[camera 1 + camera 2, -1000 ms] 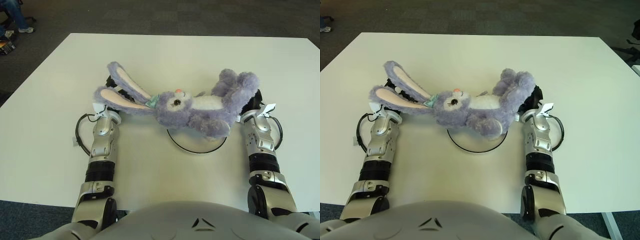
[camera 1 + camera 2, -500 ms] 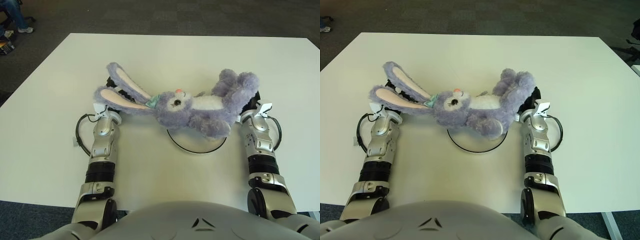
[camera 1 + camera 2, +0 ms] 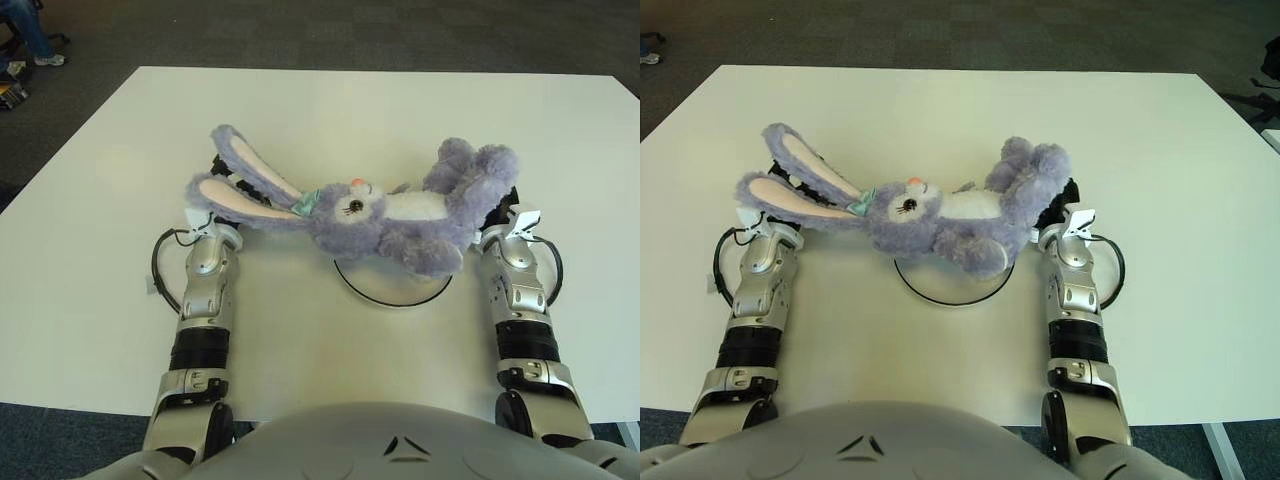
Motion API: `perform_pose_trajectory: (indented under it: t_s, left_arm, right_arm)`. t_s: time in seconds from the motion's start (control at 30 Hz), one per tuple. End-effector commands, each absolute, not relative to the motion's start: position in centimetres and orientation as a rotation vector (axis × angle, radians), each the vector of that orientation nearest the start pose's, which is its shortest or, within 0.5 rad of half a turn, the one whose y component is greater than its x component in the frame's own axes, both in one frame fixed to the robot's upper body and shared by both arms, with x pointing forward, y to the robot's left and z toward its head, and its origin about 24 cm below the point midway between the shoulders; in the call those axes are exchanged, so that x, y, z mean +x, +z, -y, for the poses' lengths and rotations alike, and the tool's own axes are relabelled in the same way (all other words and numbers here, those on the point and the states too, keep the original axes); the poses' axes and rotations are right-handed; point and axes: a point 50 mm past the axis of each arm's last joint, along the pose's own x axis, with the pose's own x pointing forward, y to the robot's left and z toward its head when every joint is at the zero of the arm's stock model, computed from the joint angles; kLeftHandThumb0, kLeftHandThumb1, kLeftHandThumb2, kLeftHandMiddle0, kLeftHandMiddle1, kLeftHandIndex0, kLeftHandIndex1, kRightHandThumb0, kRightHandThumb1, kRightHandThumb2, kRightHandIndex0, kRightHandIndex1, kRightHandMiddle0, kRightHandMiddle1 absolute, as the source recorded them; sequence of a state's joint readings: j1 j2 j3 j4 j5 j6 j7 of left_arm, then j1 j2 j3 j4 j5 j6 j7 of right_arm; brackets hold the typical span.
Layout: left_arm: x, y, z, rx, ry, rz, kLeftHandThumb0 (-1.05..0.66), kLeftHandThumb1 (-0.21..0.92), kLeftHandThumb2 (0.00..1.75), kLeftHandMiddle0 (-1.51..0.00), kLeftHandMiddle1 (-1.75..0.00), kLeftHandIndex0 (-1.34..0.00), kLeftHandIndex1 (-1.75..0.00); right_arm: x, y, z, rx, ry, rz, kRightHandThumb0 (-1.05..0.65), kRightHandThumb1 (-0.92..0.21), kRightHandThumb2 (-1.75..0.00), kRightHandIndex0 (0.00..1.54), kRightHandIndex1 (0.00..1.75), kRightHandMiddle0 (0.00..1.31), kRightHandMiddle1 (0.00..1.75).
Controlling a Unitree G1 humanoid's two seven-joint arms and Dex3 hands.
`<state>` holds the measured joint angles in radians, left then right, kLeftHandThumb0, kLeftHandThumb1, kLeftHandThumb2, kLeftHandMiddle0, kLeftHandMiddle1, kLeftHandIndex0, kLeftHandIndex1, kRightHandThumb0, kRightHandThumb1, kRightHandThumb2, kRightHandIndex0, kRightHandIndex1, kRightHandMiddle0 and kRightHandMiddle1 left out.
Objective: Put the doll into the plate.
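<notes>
Purple bunny doll (image 3: 385, 218) held sideways over plate (image 3: 392, 291) on white desk (image 3: 320, 110); left hand (image 3: 218, 182) grips ears, right hand (image 3: 500, 205) grips legs, fingers closed on it.

Office-like room: grey carpet tiles (image 3: 330, 30), white table (image 3: 350, 110).

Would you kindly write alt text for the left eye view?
A purple plush rabbit doll is held lengthwise over a white plate on a white table, the left hand under its ears and the right hand at its feet.
</notes>
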<state>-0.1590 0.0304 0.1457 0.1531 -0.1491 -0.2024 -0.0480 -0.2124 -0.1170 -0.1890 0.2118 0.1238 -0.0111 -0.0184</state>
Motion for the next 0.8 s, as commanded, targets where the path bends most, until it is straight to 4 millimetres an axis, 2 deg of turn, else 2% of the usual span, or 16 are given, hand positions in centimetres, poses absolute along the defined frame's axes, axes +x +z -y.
perform_pose_trajectory:
  t_s: [0.0, 0.77]
  left_arm:
    - [27.29, 5.42, -17.83, -0.141, 0.084, 0.162, -0.41, 0.56, 1.01, -1.06, -1.75, -0.42, -1.75]
    - [27.39, 5.64, -17.88, -0.154, 0.083, 0.136, -0.41, 0.56, 1.00, -1.02, -1.75, -0.42, -1.75]
  right_arm:
    - [28.36, 3.96, 20.96, 0.035, -0.190, -0.058, -0.01, 0.10, -1.75, 0.91, 1.75, 0.76, 1.63]
    - [29.12, 3.60, 21.63, 0.149, -0.235, -0.209, -0.01, 0.08, -1.75, 0.90, 1.75, 0.71, 1.70]
